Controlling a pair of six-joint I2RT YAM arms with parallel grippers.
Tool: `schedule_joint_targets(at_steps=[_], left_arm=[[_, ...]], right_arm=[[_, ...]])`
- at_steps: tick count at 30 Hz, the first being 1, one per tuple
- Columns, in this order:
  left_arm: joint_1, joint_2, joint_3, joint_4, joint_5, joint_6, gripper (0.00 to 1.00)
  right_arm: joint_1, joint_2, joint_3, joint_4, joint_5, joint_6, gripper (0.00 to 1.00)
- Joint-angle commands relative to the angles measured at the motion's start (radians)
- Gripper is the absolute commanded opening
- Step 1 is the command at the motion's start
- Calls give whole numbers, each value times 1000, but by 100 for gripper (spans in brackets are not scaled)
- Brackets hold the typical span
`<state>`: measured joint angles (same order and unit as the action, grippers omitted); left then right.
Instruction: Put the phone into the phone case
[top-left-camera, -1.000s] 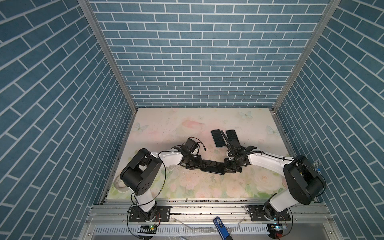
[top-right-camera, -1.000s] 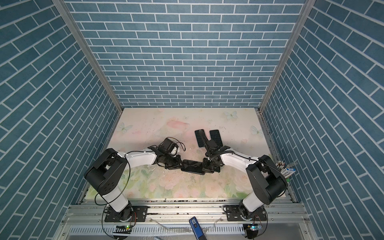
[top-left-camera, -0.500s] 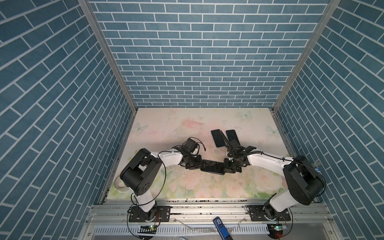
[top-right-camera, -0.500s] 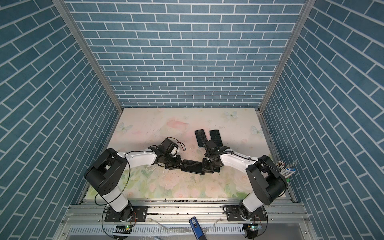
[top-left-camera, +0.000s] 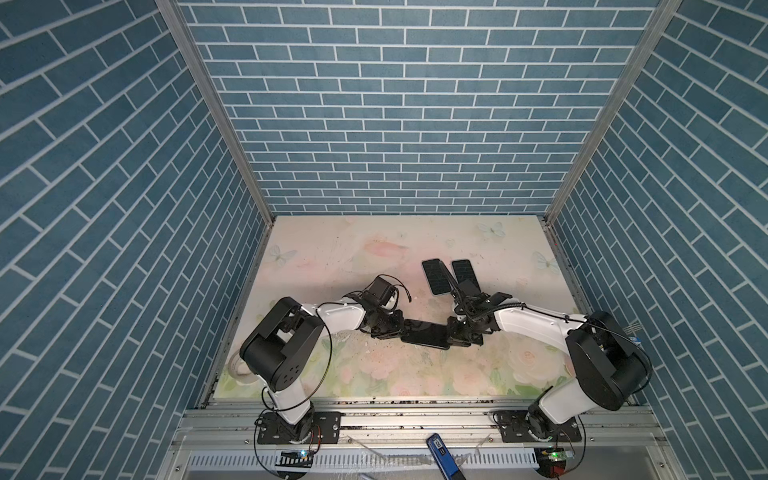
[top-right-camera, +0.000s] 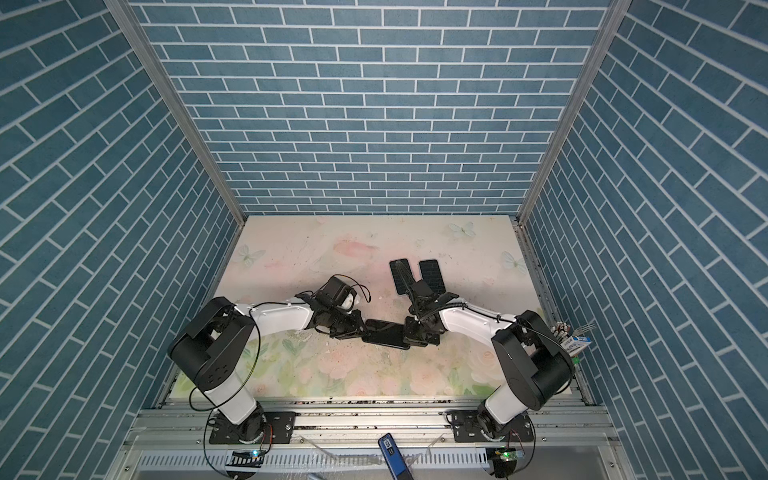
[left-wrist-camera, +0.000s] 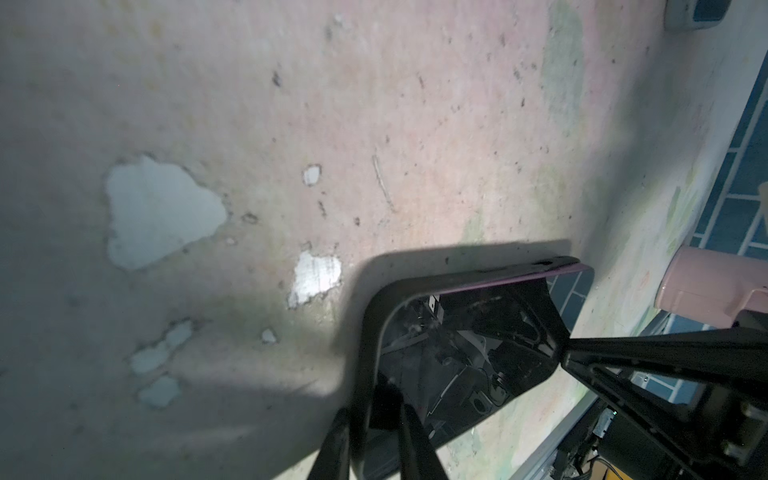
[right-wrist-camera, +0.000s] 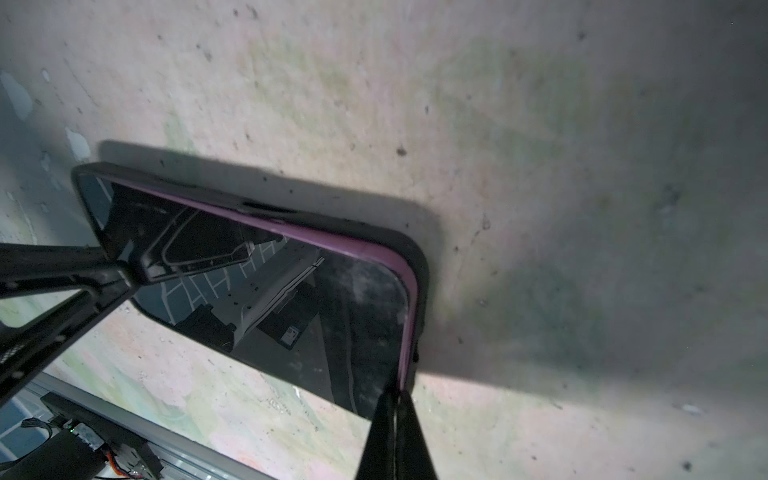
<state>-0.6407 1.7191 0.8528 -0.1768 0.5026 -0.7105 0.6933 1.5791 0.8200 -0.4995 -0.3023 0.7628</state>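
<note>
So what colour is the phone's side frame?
Purple, a thin band round the glossy black-screened phone, inside the black case; clearest in the right wrist view.

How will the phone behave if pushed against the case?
Likely stiff: the phone looks flat, unbent. Its glossy screen shows sharp reflections, so probably slippery under jaws. Purple edge shows above the phone case rim; expect snug resistance.

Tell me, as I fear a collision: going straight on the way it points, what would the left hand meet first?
Apart from the phone, which the left hand grips by one end, I can't tell; depth is unclear, and so is whether the right hand is in its path.
</note>
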Motion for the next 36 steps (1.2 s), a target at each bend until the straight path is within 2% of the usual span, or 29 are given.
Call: schedule_joint_targets(at_steps=[1,18,28,36], left_arm=[[-42,67,-34,73,70,-4,23],[-42,56,-18,31,55,16,22],[-23,-71,57,-204,-60,124,24],[-24,-155,21,-231,-78,108,24]], right_arm=[[110,190,-97,240,-125,1,0],[111,185,-94,230,-130,-6,0],[63,0,134,-160,81,-203,0],[-31,-5,232,-214,79,-278,2]])
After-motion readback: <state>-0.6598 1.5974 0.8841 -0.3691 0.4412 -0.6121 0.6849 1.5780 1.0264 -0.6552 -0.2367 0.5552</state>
